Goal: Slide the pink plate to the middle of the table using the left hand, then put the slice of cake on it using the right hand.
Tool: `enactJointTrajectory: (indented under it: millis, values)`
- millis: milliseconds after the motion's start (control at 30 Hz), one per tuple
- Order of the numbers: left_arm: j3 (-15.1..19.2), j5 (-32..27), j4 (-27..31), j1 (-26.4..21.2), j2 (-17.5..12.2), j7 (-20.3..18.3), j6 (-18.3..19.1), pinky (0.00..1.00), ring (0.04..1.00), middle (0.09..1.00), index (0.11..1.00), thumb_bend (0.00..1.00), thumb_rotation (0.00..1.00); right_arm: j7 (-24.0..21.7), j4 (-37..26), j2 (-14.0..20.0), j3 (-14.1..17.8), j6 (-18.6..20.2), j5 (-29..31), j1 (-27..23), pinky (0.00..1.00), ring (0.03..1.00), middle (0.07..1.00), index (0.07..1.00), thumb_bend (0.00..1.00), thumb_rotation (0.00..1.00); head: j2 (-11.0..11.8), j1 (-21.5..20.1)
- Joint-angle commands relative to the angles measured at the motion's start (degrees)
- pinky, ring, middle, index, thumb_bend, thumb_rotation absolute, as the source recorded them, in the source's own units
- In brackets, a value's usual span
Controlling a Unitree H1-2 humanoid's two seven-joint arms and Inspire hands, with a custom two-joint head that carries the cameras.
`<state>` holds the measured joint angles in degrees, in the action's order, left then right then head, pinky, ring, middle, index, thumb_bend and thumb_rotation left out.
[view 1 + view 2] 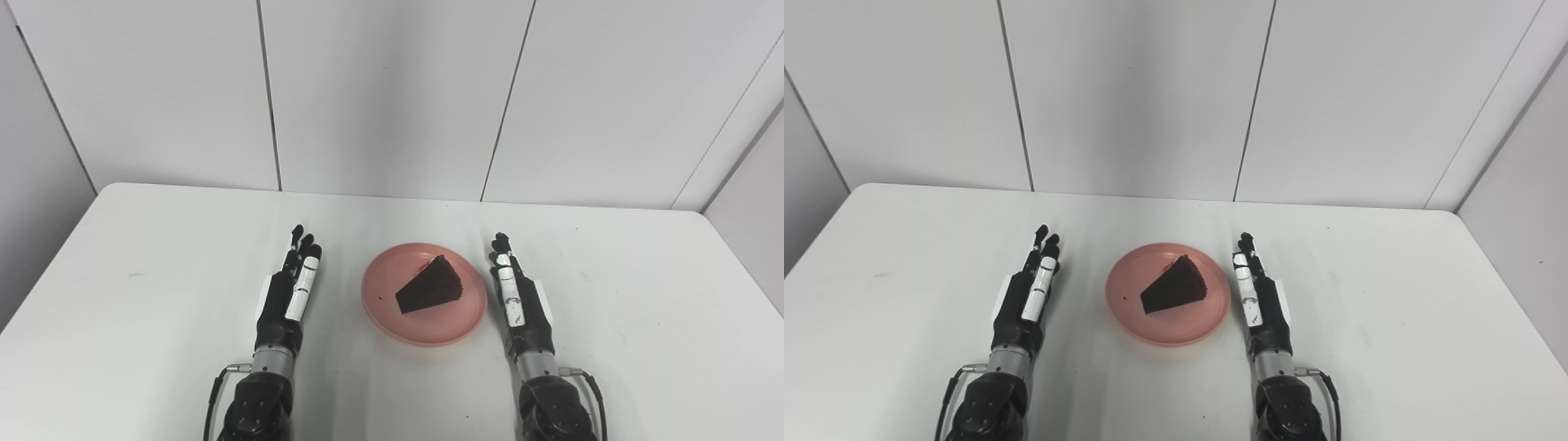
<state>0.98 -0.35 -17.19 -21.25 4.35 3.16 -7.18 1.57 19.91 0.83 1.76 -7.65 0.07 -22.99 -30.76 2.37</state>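
A pink plate [450, 324] sits near the middle of the white table [153, 257]. On it lies a dark chocolate slice of cake [430, 286], its narrow tip pointing to the near left. My left hand [289, 293] rests to the left of the plate, a gap apart, fingers straight and holding nothing. My right hand [519, 294] stands just off the plate's right rim, fingers straight, also holding nothing. In the right eye view the plate [1182, 327], cake [1174, 286], left hand [1028, 291] and right hand [1258, 294] stand the same way.
White wall panels [392, 92] rise behind the table's far edge. The table's left and right edges are in view, with grey walls beyond them.
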Motion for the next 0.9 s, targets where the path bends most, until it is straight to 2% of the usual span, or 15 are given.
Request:
enactJointTrajectory:
  millis: [0, 300, 467, 867]
  values:
    - [-0.35, -0.04, 1.01, -0.22, -0.36, -0.58, -0.21, 1.00, 1.000, 0.984, 0.996, 0.56, 0.85, 0.73, 0.44, -0.30, 0.06, 0.97, -0.38, 0.78, 1.00, 0.960, 0.962, 0.959, 0.74, 1.00, -0.06, 0.00]
    - [-0.21, -0.01, 1.06, -0.16, -0.43, -0.34, -0.25, 1.00, 1.000, 0.982, 1.000, 0.56, 0.85, 0.95, 0.50, -0.50, -0.11, 0.92, -0.68, 0.73, 1.00, 0.961, 0.962, 0.958, 0.75, 1.00, -0.16, -0.84]
    - [0.01, -0.26, 1.20, -0.06, -0.89, -0.59, -0.45, 1.00, 1.000, 0.978, 0.999, 0.60, 0.85, 1.20, 0.20, -0.91, -0.46, 1.33, -1.25, 0.76, 1.00, 0.964, 0.965, 0.966, 0.75, 1.00, -0.33, -1.61]
    - [-0.09, -0.27, 2.18, 0.32, -0.88, -0.20, 0.48, 1.00, 1.000, 0.967, 0.987, 0.54, 0.85, 1.58, 0.06, -1.24, -0.44, 0.53, -1.58, 0.87, 0.99, 0.959, 0.955, 0.976, 0.73, 1.00, -0.42, -1.73]
